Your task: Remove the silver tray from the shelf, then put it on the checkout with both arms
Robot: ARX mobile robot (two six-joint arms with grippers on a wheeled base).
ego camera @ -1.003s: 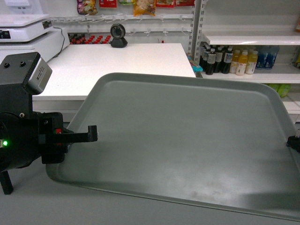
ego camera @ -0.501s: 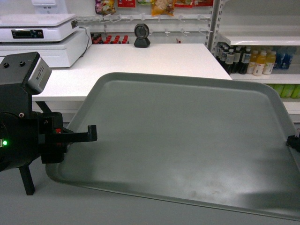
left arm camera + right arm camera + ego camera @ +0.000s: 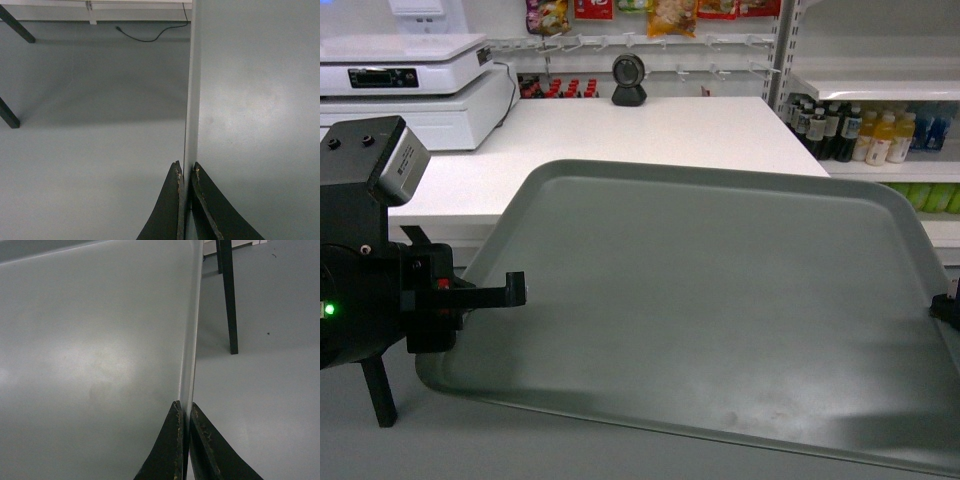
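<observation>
The silver tray [image 3: 710, 310] is held in the air above the grey floor [image 3: 90, 125], in front of the checkout [image 3: 610, 135]. The left gripper [image 3: 185, 172] is closed on the tray's left rim, and the right gripper [image 3: 184, 410] is closed on its right rim. Beyond the tray, a scale [image 3: 405, 80] and a black scanner [image 3: 629, 80] stand on the checkout.

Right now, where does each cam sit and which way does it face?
Head: on the robot, slanting down over the tray toward the checkout; left arm shows.
Left wrist: looks along its shut pincer, clamped on the tray's rim, floor beyond.
Right wrist: same on the opposite rim, pincer shut, floor beside.
Shared: all show the tray.
</observation>
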